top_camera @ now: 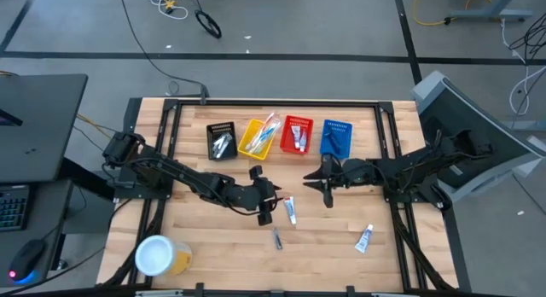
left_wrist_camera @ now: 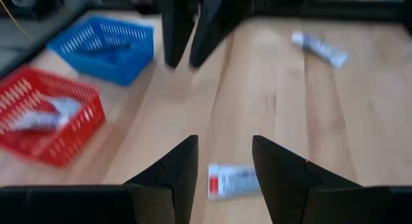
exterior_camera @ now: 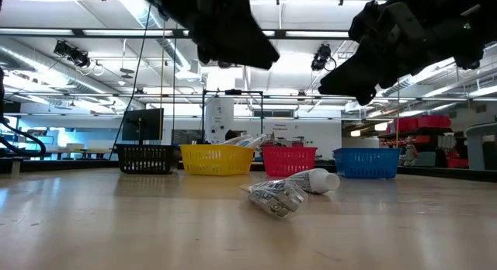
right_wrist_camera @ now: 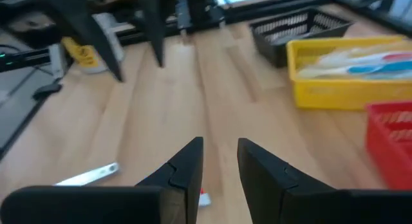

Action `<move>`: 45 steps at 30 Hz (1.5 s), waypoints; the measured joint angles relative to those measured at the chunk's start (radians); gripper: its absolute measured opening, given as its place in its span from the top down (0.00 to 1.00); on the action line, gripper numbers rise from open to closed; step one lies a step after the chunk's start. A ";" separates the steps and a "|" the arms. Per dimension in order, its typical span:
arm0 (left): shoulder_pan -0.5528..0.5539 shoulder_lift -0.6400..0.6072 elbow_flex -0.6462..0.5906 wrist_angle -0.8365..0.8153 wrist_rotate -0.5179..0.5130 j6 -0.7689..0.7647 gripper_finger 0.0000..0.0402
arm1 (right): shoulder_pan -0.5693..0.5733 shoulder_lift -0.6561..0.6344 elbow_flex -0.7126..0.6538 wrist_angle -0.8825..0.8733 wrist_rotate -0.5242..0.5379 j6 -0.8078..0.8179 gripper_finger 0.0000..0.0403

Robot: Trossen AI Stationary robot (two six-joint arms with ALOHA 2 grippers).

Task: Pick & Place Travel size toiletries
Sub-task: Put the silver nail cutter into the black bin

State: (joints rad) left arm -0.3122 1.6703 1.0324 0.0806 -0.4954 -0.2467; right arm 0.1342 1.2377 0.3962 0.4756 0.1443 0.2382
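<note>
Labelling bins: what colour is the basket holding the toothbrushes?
Yellow. The toothbrush basket shows best in the right wrist view.

In the left wrist view, the white tube (left_wrist_camera: 233, 183) lies partly hidden behind the left gripper (left_wrist_camera: 224, 161) fingers; the blurred red basket (left_wrist_camera: 46, 123) contents are perhaps tubes, and the picture's edge cuts that basket

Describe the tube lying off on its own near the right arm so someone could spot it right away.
Start at the row of four baskets, ending in the blue basket. Come toward the table's near edge, on the right arm's side, to the lone white tube. Unlike the tube and packet mid-table, nothing lies beside it.
</note>
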 joint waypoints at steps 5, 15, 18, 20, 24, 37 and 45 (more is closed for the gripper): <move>0.000 0.000 0.000 0.074 0.012 0.115 0.62 | 0.000 0.000 0.000 -0.007 0.044 -0.018 0.74; -0.004 0.004 0.000 0.052 0.492 0.255 0.62 | -0.002 0.055 0.000 -0.015 0.045 -0.011 0.74; -0.015 0.028 -0.002 0.002 0.568 0.312 0.61 | -0.002 0.073 0.000 -0.002 0.050 -0.011 0.74; -0.016 0.065 0.002 0.035 0.588 0.330 0.61 | -0.002 0.081 0.000 0.009 0.068 -0.011 0.74; -0.015 0.148 0.001 0.066 0.606 0.342 0.58 | -0.002 0.098 0.000 0.039 0.073 -0.011 0.74; -0.010 0.361 0.068 0.084 0.709 0.445 0.42 | 0.001 0.151 -0.001 0.061 0.063 0.078 0.74; -0.008 0.397 0.088 0.048 0.671 0.465 0.49 | 0.024 0.214 -0.001 0.079 0.063 0.109 0.74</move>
State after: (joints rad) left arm -0.3201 2.0674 1.1202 0.1286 0.1755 0.2178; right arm 0.1584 1.4518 0.3950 0.5551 0.2068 0.3471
